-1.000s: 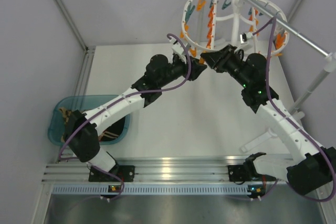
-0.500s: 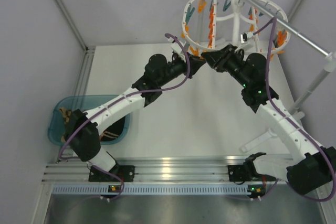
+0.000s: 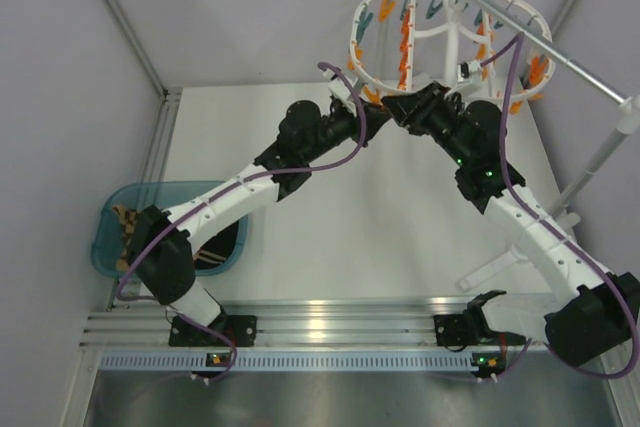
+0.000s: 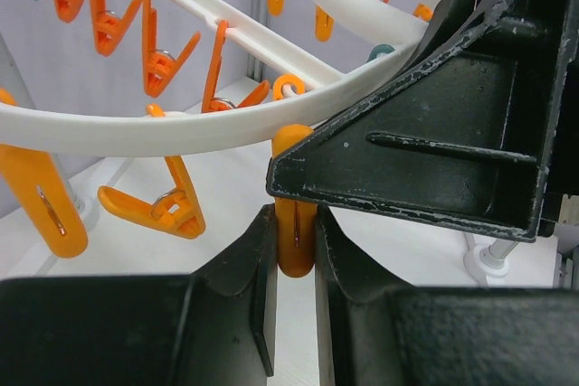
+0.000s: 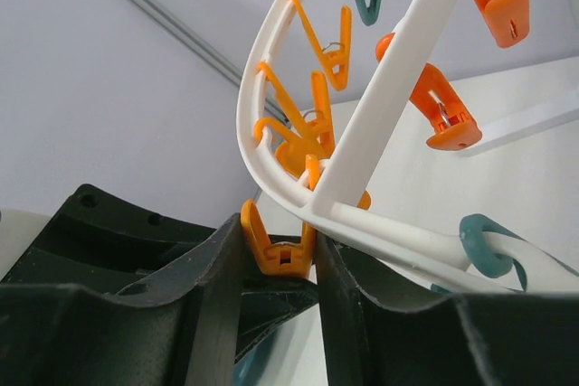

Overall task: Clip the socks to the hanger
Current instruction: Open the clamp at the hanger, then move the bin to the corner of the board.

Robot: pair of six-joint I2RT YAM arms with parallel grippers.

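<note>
Both your arms reach forward and up over the surface [image 3: 400, 237], and their wrists meet at the near rim of the hanger [image 3: 354, 44]. The left gripper [image 4: 295, 223] has its jaws clenched on an orange clip [image 4: 291, 146]. The right gripper [image 5: 279, 246] jaws squeeze the same forked orange clip [image 5: 258, 228]. The socks [image 3: 122, 217] lie in the teal tub [image 3: 100, 239] by the left base.

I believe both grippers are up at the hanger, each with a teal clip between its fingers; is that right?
Not quite: the clip is orange, not teal. The left wrist view shows the left gripper closed around an orange clip, and the right wrist view shows the right gripper around the same clip. The clip is at the hanger's rim.
</note>
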